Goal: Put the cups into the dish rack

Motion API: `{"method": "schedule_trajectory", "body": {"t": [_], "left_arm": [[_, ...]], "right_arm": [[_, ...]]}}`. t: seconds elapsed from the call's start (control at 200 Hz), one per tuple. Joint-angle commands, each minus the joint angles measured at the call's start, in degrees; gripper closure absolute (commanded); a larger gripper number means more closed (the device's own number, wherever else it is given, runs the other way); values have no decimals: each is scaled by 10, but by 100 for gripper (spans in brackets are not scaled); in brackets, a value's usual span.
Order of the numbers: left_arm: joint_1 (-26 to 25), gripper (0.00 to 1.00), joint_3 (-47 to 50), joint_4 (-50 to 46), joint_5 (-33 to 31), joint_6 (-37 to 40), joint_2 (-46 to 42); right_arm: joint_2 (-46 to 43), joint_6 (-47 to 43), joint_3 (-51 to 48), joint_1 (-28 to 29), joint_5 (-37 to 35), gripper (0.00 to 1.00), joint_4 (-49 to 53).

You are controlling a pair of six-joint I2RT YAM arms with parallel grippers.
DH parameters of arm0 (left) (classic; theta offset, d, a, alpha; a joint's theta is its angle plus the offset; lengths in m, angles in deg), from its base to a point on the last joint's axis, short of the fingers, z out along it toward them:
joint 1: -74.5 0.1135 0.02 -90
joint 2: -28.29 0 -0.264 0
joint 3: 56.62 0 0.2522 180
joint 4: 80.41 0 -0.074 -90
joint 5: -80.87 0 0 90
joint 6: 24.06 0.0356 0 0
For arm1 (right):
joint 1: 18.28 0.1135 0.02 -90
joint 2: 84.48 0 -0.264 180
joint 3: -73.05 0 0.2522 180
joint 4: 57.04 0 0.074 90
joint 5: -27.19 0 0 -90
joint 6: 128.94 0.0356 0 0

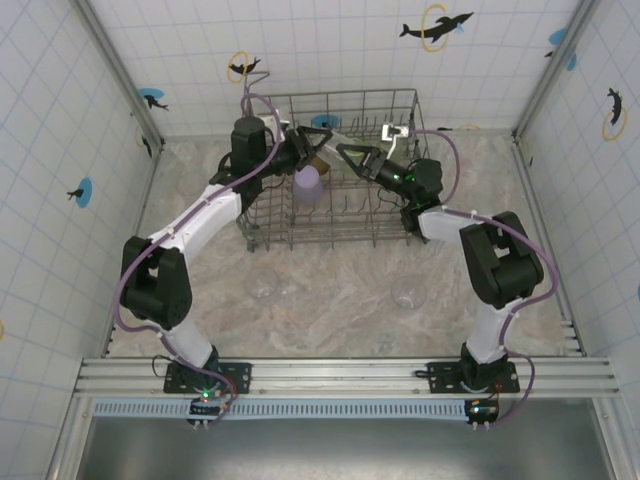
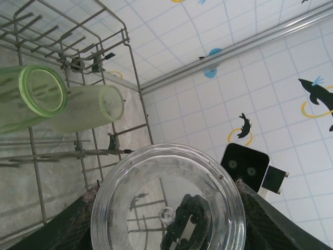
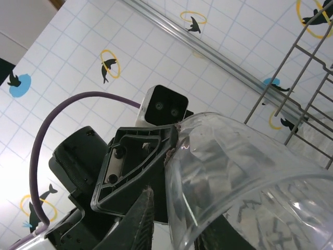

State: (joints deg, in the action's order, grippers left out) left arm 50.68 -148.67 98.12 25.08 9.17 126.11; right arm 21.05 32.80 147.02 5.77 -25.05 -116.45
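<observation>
Load partway: lilac cup (image 1: pixel 308 186) and two green cups (image 2: pixel 31 96) are in the dish rack (image 1: pixel 340 96), two clear cups (image 1: pixel 262 286) are on the table (image 1: pixel 330 310), and a third clear cup (image 2: pixel 166 208) is clamped by the left gripper (image 1: pixel 305 148) over the rack (right gripper (image 1: pixel 352 155) just beside it, slightly open, jaw motion not readable).

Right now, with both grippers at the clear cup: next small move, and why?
Probably open the right gripper fully and back it off. The left gripper appears closed on both sides of the clear cup over the dish rack, and the right one straddles its wall, so holding on would likely block placing it.
</observation>
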Motion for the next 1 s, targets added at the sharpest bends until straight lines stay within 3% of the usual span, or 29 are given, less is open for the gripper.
{"method": "schedule_trajectory", "body": {"t": [0.0,0.26,0.45,0.525,0.596,0.996], "left_arm": [[-1,100,4,9,11,19,-4],[-1,100,-1,19,-1,42,3],[-1,100,-6,-8,-43,85,6],[-22,100,-7,-14,-52,97,9],[-25,100,-11,-18,-56,103,13],[-55,100,-79,-105,-136,208,41]], "right_arm": [[-57,-51,-10,3,4,69,34],[-149,-154,-51,3,-26,43,201],[-212,-180,-94,-3,-47,23,256],[-238,-203,-102,-4,-61,18,306],[-265,-230,-107,-5,-73,0,357],[-382,-313,-157,-33,-134,1,503]]}}
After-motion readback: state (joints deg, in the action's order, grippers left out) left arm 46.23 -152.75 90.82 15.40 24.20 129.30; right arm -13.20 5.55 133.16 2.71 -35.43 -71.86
